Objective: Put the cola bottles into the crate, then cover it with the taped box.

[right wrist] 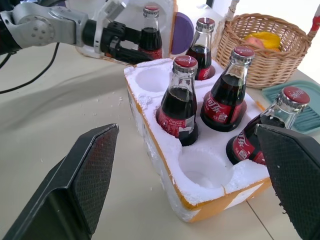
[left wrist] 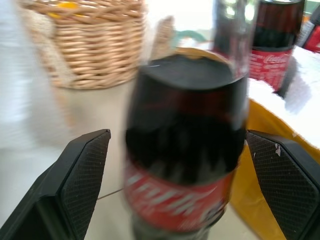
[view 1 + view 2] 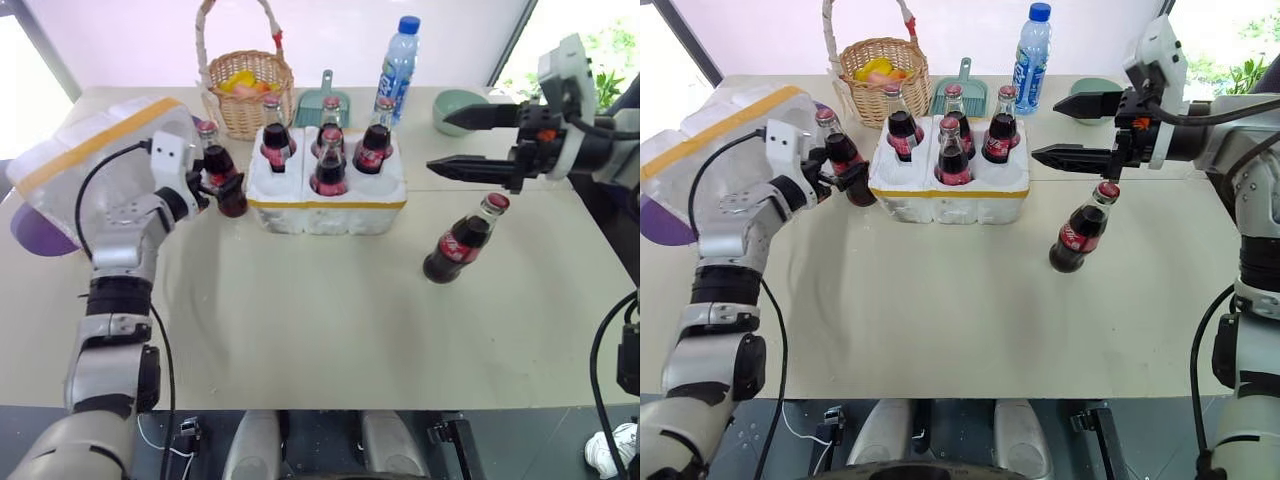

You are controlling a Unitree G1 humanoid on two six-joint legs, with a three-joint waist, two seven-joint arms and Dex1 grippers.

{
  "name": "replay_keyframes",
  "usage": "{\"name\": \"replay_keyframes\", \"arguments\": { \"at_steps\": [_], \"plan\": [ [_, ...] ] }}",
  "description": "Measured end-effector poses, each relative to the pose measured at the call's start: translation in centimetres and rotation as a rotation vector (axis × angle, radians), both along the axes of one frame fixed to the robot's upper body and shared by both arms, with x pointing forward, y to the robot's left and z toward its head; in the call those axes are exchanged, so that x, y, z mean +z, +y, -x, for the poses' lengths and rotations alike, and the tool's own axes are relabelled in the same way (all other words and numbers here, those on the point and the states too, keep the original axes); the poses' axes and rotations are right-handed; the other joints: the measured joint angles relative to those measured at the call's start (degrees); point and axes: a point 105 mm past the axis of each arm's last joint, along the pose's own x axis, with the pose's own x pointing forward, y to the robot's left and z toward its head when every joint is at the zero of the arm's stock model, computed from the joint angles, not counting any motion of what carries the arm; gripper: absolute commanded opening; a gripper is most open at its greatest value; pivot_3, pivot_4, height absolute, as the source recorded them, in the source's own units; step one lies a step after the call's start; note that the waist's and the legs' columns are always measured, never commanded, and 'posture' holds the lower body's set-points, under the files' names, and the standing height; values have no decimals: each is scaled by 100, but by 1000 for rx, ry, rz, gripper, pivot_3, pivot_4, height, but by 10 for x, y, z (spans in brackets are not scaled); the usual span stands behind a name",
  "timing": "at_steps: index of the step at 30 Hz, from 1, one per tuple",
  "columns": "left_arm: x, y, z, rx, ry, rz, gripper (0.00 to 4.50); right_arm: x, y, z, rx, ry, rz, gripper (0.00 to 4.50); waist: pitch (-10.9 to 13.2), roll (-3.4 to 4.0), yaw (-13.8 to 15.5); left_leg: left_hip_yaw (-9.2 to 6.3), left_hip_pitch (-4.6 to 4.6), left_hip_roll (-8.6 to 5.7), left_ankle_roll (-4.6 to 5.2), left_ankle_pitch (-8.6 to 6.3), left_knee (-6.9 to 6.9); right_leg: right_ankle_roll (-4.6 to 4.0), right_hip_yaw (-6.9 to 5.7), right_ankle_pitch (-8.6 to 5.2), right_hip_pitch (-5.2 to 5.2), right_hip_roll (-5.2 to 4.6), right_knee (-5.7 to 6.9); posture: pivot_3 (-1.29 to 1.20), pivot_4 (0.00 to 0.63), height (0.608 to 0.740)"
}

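The crate (image 3: 326, 205) stands mid-table with several cola bottles (image 3: 329, 168) upright in its holes; two holes (image 1: 205, 167) are empty. Just left of the crate, another cola bottle (image 3: 222, 172) stands on the table between the fingers of my open left gripper (image 3: 215, 188), with a gap on each side in the left wrist view. One more cola bottle (image 3: 462, 240) stands on the table to the right, right under my open right gripper (image 3: 438, 143), which holds nothing. The taped box (image 3: 95, 145) lies at the far left, behind my left arm.
A wicker basket (image 3: 245, 95) with fruit, a green dustpan (image 3: 322, 104), a blue-capped water bottle (image 3: 398, 65) and a green bowl (image 3: 458, 108) line the back edge. A purple object (image 3: 35, 235) sits under the taped box.
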Motion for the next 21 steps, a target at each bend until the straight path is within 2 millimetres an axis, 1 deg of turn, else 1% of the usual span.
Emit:
{"name": "replay_keyframes", "arguments": {
  "at_steps": [1,2,4,5,6,9,10,11,13,14,15,18,19,21],
  "plan": [
    [-2,1,-2,3,9,0,4482,0,0,0,0,0,0,4500,0,0,-2,0,0,0,0,0,0,0,0,0,0,0,1,0,150,740],
    [-4,2,-3,3,13,2,4241,-1,0,0,0,1,0,4500,0,0,-3,0,1,0,0,0,-1,0,0,0,0,1,1,0,150,740],
    [-9,5,-3,3,32,10,3641,0,0,1,4,2,0,4500,0,0,-5,-1,1,1,0,0,-1,0,0,0,0,1,2,0,150,740],
    [-10,7,-3,0,37,9,3168,0,0,1,9,8,-1,4500,0,0,-6,-1,1,1,0,0,0,0,0,0,0,1,2,0,150,740],
    [-11,10,-1,-4,43,6,2794,-1,1,3,14,19,-4,4500,0,0,-11,-1,0,1,0,0,0,0,0,0,-1,1,2,0,150,740],
    [-9,21,5,-13,62,-17,2841,0,1,7,24,34,6,4500,0,-1,-52,0,0,3,0,0,-2,0,1,0,-4,2,1,0,150,740],
    [-8,27,11,-21,74,-28,2841,1,0,8,22,29,10,4500,1,-1,-76,0,-1,4,0,0,-6,0,1,0,-8,3,1,0,150,740],
    [-8,29,14,-28,81,-29,2841,1,-1,9,19,28,12,4500,1,-1,-78,0,-2,5,0,0,-7,0,1,0,-9,2,3,0,150,740],
    [-2,34,26,-70,105,-18,2841,-1,-2,9,12,27,16,4500,4,-5,-80,-2,-9,6,0,0,-8,-1,0,0,-15,4,4,0,150,740],
    [5,33,32,-100,109,0,2841,-3,-3,9,8,30,14,4500,6,-7,-63,-2,-10,6,0,0,-7,-1,0,0,-16,4,4,0,150,740],
    [18,29,38,-154,97,26,2841,-4,-4,9,6,33,14,4500,10,-11,-47,-2,-11,6,0,0,-5,-1,0,0,-17,3,4,0,150,740],
    [65,8,61,-343,-2,71,2841,-4,-2,10,13,25,22,4500,11,-14,23,-3,-15,2,0,0,1,0,-2,0,-12,-4,2,0,150,740],
    [82,0,65,-397,-42,86,2841,-4,-1,11,14,23,23,4500,12,-15,43,-5,-15,1,0,0,5,0,-6,0,-7,-4,1,0,150,740],
    [108,-15,70,-469,-111,95,2841,-4,-1,11,15,22,24,4500,12,-15,51,-4,-11,-1,0,0,8,0,-5,0,-1,-4,-1,0,150,740]
  ]
}}
